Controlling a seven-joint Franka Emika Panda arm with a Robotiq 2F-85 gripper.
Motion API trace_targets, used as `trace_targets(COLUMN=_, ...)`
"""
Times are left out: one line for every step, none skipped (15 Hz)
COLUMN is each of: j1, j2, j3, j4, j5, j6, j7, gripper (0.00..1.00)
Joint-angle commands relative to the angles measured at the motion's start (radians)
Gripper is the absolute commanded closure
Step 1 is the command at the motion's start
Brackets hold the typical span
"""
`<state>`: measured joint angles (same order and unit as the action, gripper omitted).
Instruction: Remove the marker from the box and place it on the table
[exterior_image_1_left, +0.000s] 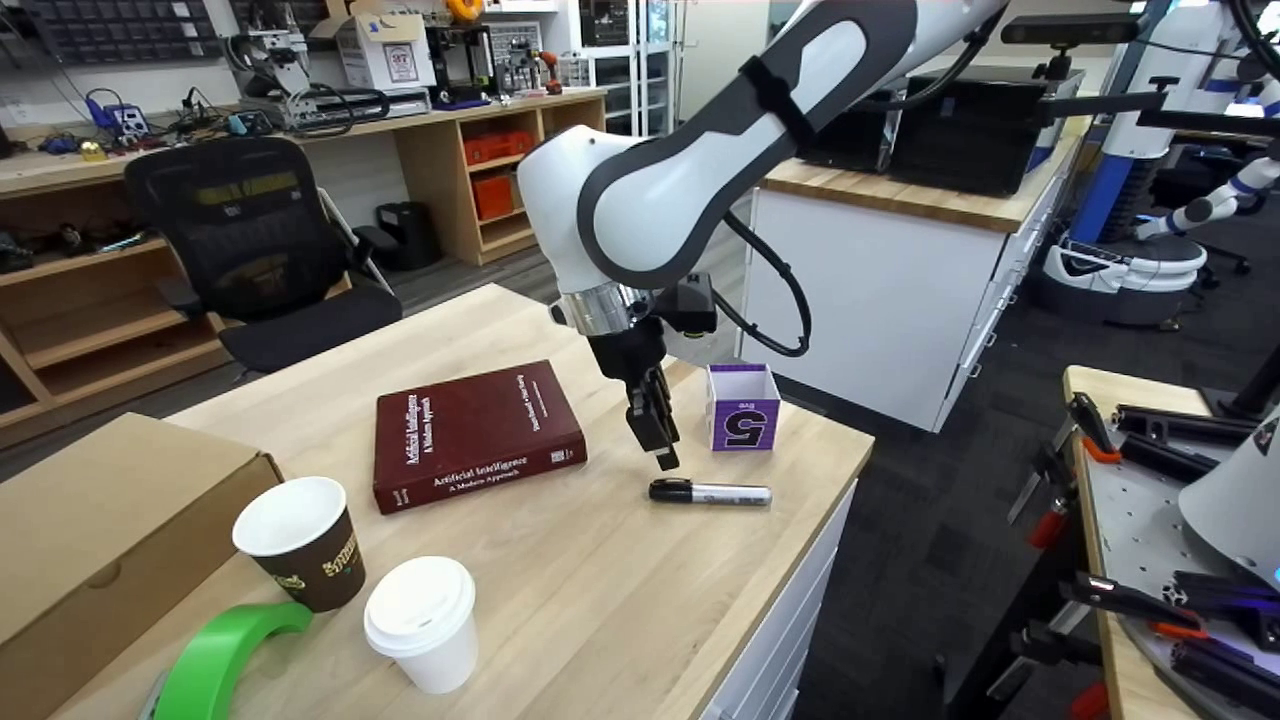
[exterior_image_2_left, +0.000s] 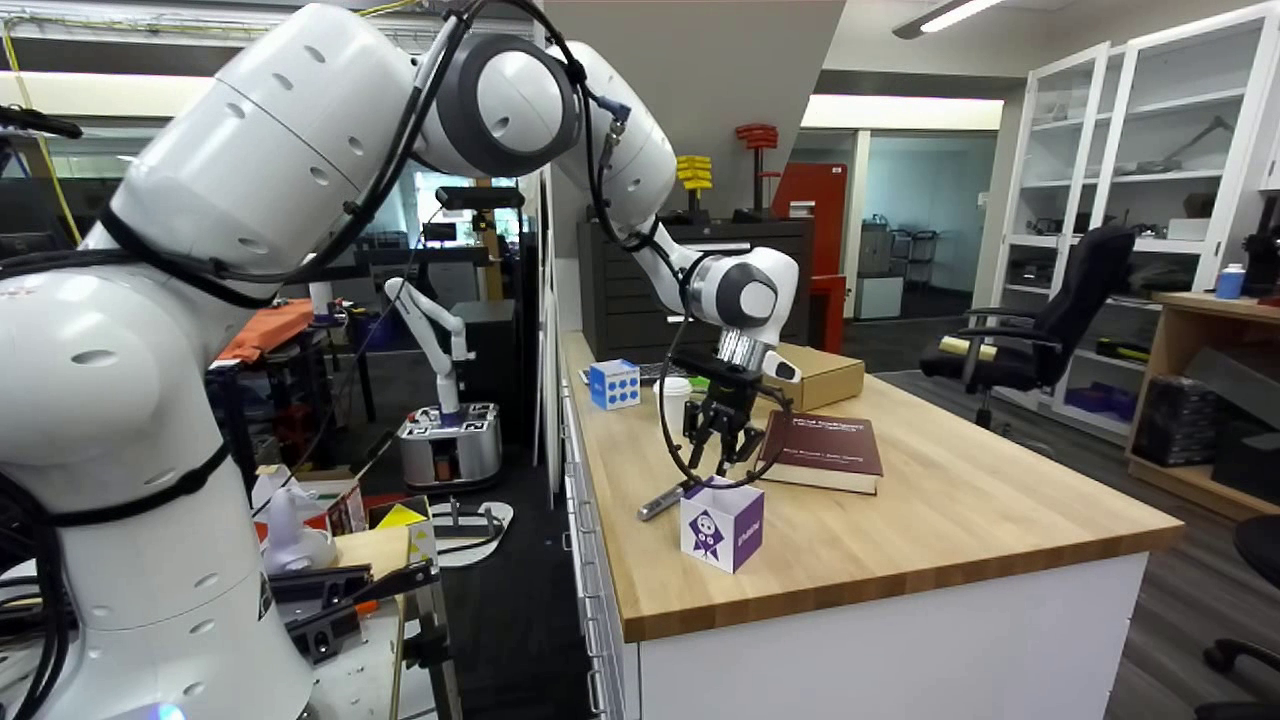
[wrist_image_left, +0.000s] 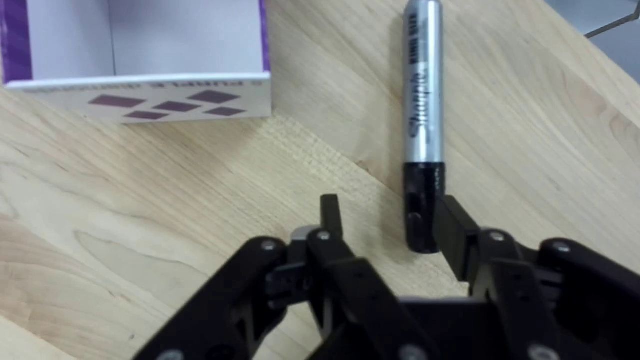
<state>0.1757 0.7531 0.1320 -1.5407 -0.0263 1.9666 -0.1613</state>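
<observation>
The marker, silver with a black cap, lies flat on the table beside the box; the marker shows in both exterior views (exterior_image_1_left: 722, 494) (exterior_image_2_left: 660, 503) and in the wrist view (wrist_image_left: 424, 115). The box is a small open-topped purple and white cube (exterior_image_1_left: 743, 428) (exterior_image_2_left: 706, 530) standing upright near the table corner. In the wrist view the box (wrist_image_left: 175, 97) is at the upper left, and the visible part of its inside looks bare. My gripper (exterior_image_1_left: 658, 445) (exterior_image_2_left: 712, 462) (wrist_image_left: 387, 202) is open and empty above the table, near the cap end. The right finger overlaps the cap's edge in the wrist view.
A dark red book (exterior_image_1_left: 480, 430) lies near the gripper. A brown paper cup (exterior_image_1_left: 310, 560), a white lidded cup (exterior_image_1_left: 425, 625), a green curved object (exterior_image_1_left: 220, 660) and a cardboard box (exterior_image_1_left: 120, 510) stand farther along the table (exterior_image_1_left: 590, 600). A blue-white cube (exterior_image_2_left: 614, 386) is there too.
</observation>
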Motion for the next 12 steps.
trace_targets(j1=-0.018, j2=0.007, j3=0.005, j4=0.037, j5=0.000, j6=-0.038, j7=-0.021, gripper=0.17)
trace_targets(j1=-0.021, j2=-0.003, j3=0.003, j4=0.027, j5=0.000, j6=-0.030, j7=-0.018, gripper=0.12)
trace_targets(j1=-0.023, j2=-0.006, j3=0.003, j4=0.026, j5=0.000, j6=-0.028, j7=-0.018, gripper=0.04)
trace_targets(j1=-0.027, j2=-0.011, j3=0.002, j4=0.023, j5=0.003, j6=-0.025, j7=-0.012, gripper=0.02)
trace_targets(j1=-0.029, j2=-0.012, j3=0.001, j4=0.023, j5=0.005, j6=-0.025, j7=-0.008, gripper=0.00)
trace_targets(j1=-0.034, j2=-0.013, j3=0.001, j4=0.025, j5=0.017, j6=-0.031, j7=0.007, gripper=0.00)
trace_targets(j1=-0.022, j2=0.006, j3=0.002, j4=0.027, j5=0.002, j6=-0.003, j7=0.001, gripper=0.00)
trace_targets(j1=-0.023, j2=0.006, j3=0.002, j4=0.027, j5=0.002, j6=-0.003, j7=0.001, gripper=0.00)
trace_targets(j1=-0.023, j2=0.007, j3=0.002, j4=0.027, j5=0.002, j6=-0.003, j7=0.001, gripper=0.00)
trace_targets(j1=-0.022, j2=0.008, j3=0.002, j4=0.027, j5=0.002, j6=-0.003, j7=0.001, gripper=0.00)
trace_targets(j1=-0.020, j2=0.009, j3=0.003, j4=0.027, j5=0.002, j6=-0.002, j7=0.001, gripper=0.00)
trace_targets(j1=-0.020, j2=0.010, j3=0.003, j4=0.027, j5=0.002, j6=-0.002, j7=0.001, gripper=0.00)
